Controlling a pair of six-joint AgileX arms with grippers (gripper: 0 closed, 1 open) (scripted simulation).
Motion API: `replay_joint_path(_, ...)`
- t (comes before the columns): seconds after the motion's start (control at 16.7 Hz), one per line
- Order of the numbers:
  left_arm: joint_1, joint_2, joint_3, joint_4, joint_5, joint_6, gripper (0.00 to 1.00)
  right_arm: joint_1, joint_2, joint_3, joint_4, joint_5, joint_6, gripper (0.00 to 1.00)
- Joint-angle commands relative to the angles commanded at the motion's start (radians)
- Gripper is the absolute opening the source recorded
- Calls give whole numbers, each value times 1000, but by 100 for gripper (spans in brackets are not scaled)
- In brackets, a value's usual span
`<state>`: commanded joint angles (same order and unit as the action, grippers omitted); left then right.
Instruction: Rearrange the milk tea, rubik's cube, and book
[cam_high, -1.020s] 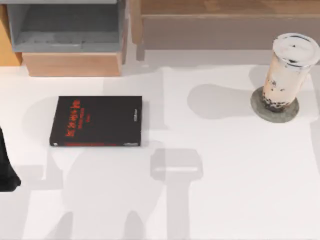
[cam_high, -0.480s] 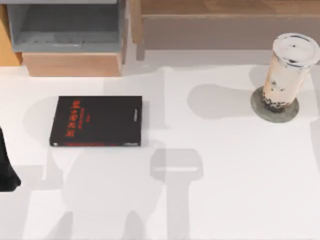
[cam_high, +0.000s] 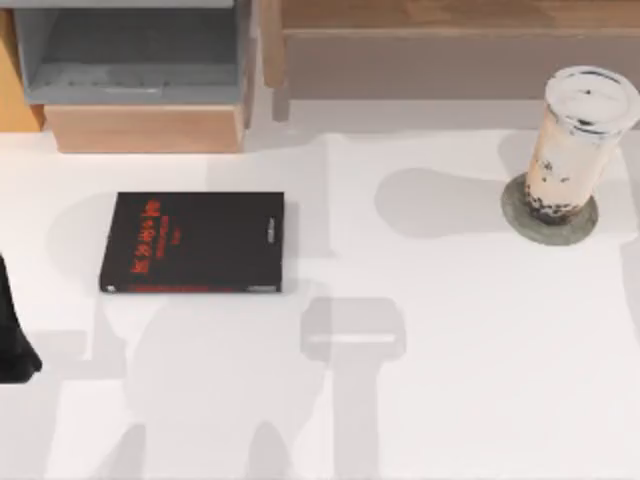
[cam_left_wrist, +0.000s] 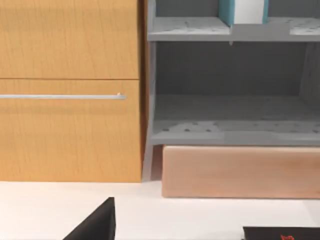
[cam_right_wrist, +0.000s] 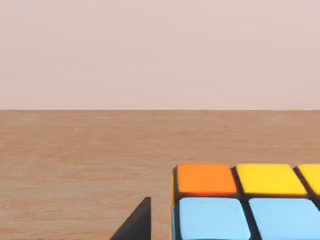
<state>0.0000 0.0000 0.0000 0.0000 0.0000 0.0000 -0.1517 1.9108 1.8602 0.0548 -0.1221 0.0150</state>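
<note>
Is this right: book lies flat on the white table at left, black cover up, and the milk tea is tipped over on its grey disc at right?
Not quite. The milk tea stands upright on the grey disc, lid on top, as the top view shows. The rest holds: the book lies flat at the table's left, black cover up.

Simulated home study, wooden cabinet, shelves

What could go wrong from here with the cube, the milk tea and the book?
The rubik's cube sits close before the right wrist camera on a wooden surface; a careless advance could push it away. The milk tea is tall on a small grey disc, so a sideways bump could tip it. The book lies flat and thin, so gripping it may be hard.
</note>
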Motion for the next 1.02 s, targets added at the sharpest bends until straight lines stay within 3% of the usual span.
replay_joint_path(0.6, 0, 0, 0, 0, 0, 0, 100, 0, -3, -4, 0, 0, 0, 100)
replay_joint_path(1.02, 0, 0, 0, 0, 0, 0, 100, -8, -115, -148, 33, -9, 1, 100)
